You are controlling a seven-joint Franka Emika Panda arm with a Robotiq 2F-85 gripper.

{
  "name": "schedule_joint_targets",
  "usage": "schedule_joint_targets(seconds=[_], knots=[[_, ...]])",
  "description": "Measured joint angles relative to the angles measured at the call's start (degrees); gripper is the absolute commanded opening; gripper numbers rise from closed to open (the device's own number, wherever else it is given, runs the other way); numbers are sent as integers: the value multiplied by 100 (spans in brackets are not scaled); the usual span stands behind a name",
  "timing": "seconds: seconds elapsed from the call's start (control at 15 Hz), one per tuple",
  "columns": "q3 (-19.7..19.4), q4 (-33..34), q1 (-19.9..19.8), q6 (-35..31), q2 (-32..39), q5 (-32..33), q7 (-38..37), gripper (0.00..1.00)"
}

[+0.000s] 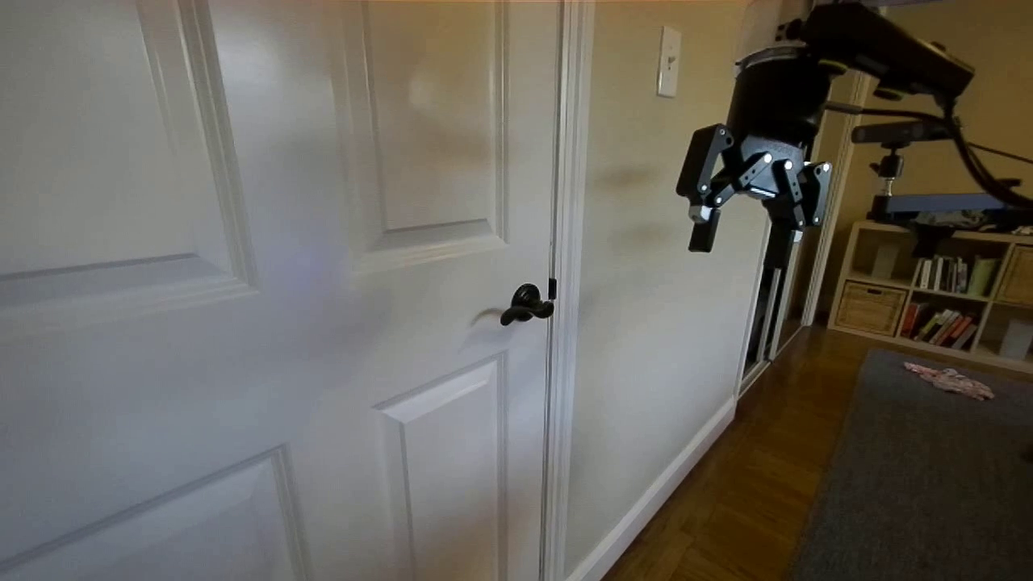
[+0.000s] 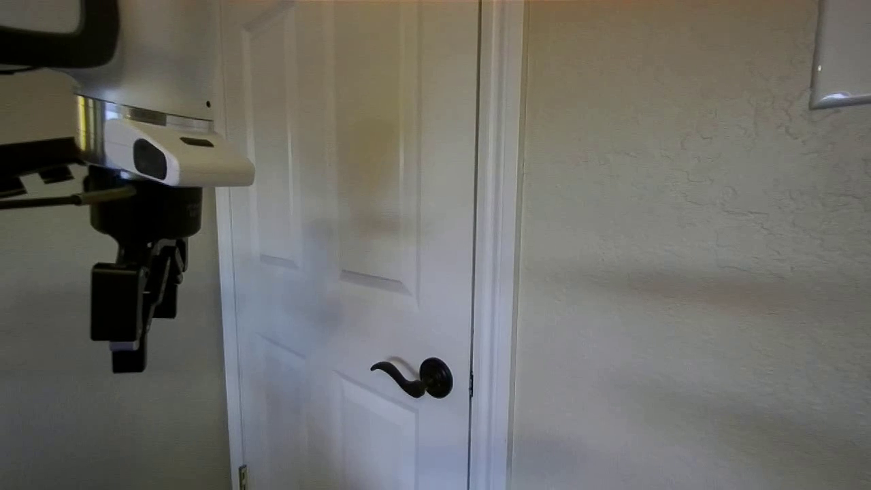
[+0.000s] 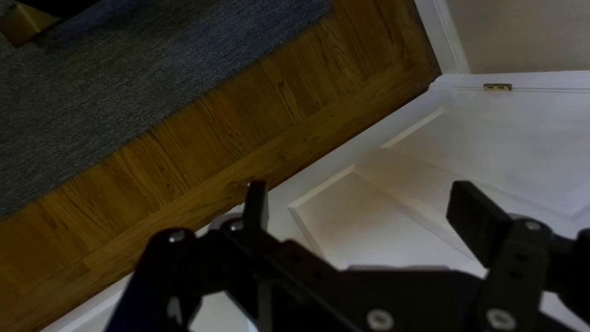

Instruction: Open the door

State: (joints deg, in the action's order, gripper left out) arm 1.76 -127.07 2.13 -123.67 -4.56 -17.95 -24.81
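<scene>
The door is seated in its frame in both exterior views, its lever lying roughly level and judged unturned, so opening is taken as not yet begun. The gripper is held pointing down and apart from the lever, spread with nothing grasped, presumably so that the lever can be admitted from above. A hinge is exposed on the near face, across the door from the lever, by which a pull is suggested.
</scene>
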Motion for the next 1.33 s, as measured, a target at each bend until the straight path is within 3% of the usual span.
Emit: schedule_joint_targets(seconds=[0.73,1.33], knots=[[-197,1178,-90,-607,1570,22,-1195,100],[-199,1376,-83,-606,1751,22,-1248,100]])
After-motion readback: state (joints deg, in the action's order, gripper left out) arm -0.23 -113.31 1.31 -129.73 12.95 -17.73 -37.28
